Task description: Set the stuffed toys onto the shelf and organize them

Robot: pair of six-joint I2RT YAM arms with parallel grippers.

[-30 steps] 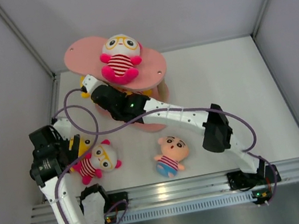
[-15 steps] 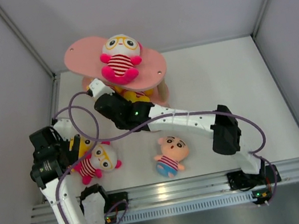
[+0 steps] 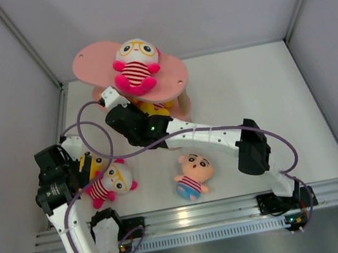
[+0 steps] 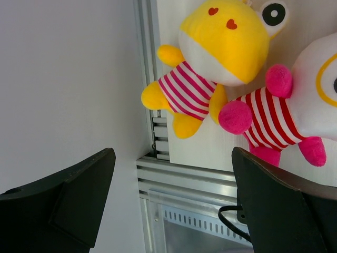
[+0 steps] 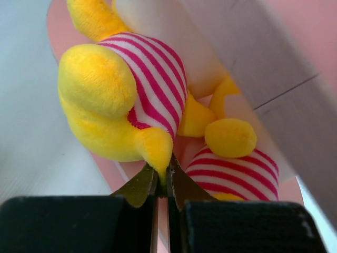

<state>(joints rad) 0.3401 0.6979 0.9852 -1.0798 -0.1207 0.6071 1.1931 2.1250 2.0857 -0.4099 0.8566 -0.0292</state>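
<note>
The pink shelf (image 3: 170, 77) stands at the back. A pink-limbed toy with yellow glasses (image 3: 135, 63) sits on its top board. My right gripper (image 3: 112, 99) reaches under that board and is shut on a limb of a yellow toy (image 5: 121, 100). A second striped yellow toy (image 5: 231, 171) lies beside it on the lower pink board (image 5: 108, 168). My left gripper (image 4: 174, 203) is open and empty above the table's near-left corner. Just beyond it lie another yellow toy (image 4: 210, 58) and a second pink-limbed toy (image 3: 114, 180). The peach-faced toy (image 3: 194, 174) lies front centre.
The left wall (image 4: 63, 79) and the aluminium front rail (image 4: 189, 176) are close to my left gripper. The right arm's cable (image 3: 90, 124) loops over the table's left side. The shelf's wooden post (image 3: 185, 104) stands beside the right forearm.
My right arm has shifted a little to the right with the yellow toy, which now sits further under the top board. The left arm has barely moved.
</note>
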